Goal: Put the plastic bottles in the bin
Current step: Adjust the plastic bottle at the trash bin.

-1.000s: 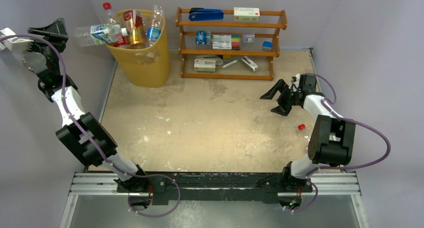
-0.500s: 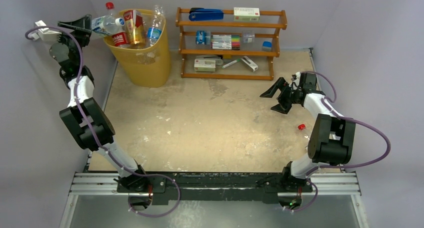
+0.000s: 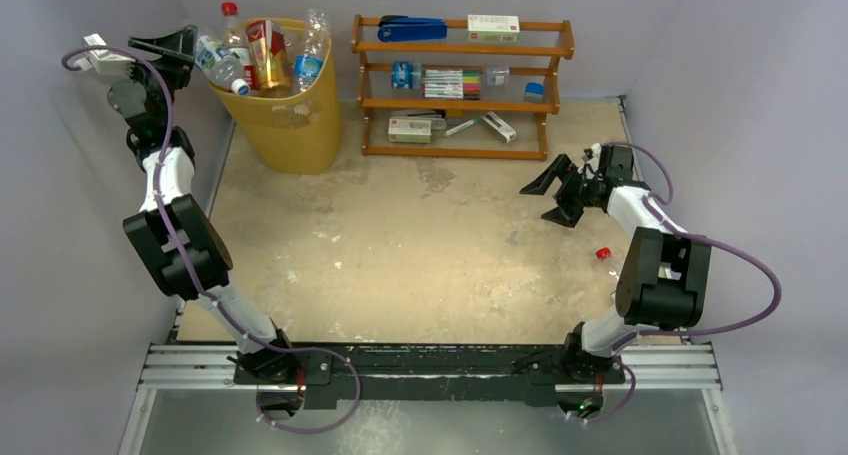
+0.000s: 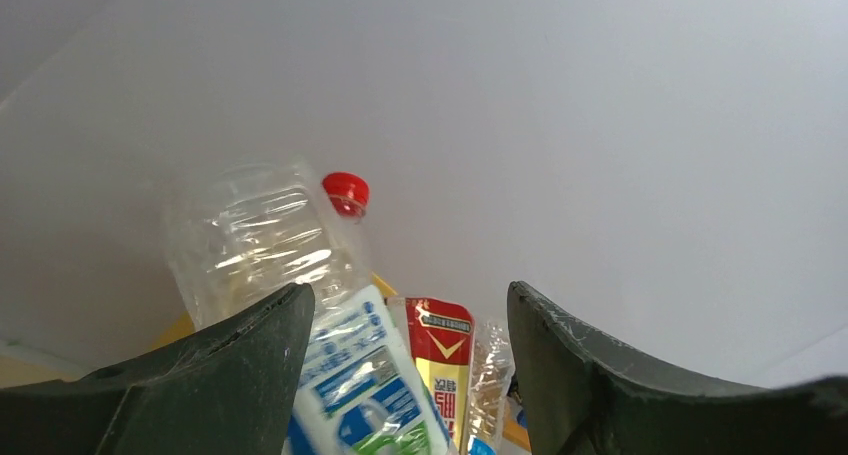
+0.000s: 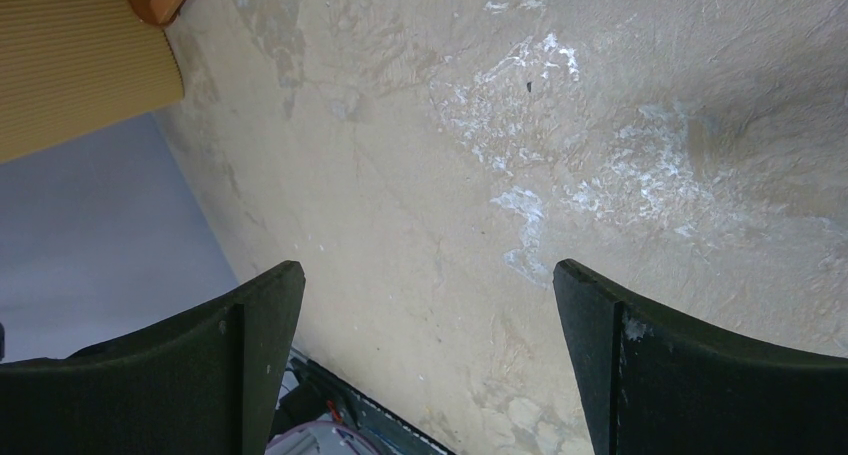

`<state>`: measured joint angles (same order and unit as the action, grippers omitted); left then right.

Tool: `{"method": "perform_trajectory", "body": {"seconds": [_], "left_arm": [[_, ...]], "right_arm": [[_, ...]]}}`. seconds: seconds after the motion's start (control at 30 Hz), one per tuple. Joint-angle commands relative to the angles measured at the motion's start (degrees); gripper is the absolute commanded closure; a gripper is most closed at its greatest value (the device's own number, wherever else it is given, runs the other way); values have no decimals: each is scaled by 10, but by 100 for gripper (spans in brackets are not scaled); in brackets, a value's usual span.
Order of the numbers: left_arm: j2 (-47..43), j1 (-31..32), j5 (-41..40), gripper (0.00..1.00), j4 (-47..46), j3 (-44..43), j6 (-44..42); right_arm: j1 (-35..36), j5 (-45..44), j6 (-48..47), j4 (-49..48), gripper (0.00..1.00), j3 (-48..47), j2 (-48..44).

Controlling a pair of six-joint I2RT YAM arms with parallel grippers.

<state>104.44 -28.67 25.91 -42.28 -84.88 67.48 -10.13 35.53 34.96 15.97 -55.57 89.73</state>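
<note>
Top external view shows my left gripper [image 3: 183, 45] up high, just beside the left side of the bin [image 3: 290, 125]. Its fingers are wide apart. The bottle with the blue and white label [image 3: 220, 61] lies tilted on the bin's left rim, and its cap end points into the bin. In the left wrist view this bottle leans on one of my fingers and the other finger does not touch it, so I am not squeezing it. The bin is very full. The other bottles [image 3: 270, 55] poke up above its rim, and a red-capped bottle [image 3: 231, 13] stands at the back of the bin. I think this is the risky part. The bottle rests on a heap, not down inside the bin, so it can roll off the rim and fall outside the bin. If I pull my finger away fast, I can drag the bottle out with me. If I push it in hard, I can knock another bottle out or tip the bin over. My right gripper [image 5: 425, 270] is far from the bin, low over the table [image 3: 420, 245], with its fingers apart and nothing between them.
</note>
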Motion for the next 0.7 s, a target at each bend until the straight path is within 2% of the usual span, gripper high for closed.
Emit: {"method": "perform_trajectory", "body": {"seconds": [0.0, 0.33, 0.67], "left_arm": [[-33, 23, 25, 30, -7, -35, -7], [-84, 75, 7, 30, 63, -17, -65], [-138, 80, -33, 31, 111, 37, -106]], "right_arm": [[2, 13, -7, -9, 3, -8, -9], [2, 13, -7, -8, 3, -3, -18], [2, 19, -7, -9, 3, -3, -26]]}}
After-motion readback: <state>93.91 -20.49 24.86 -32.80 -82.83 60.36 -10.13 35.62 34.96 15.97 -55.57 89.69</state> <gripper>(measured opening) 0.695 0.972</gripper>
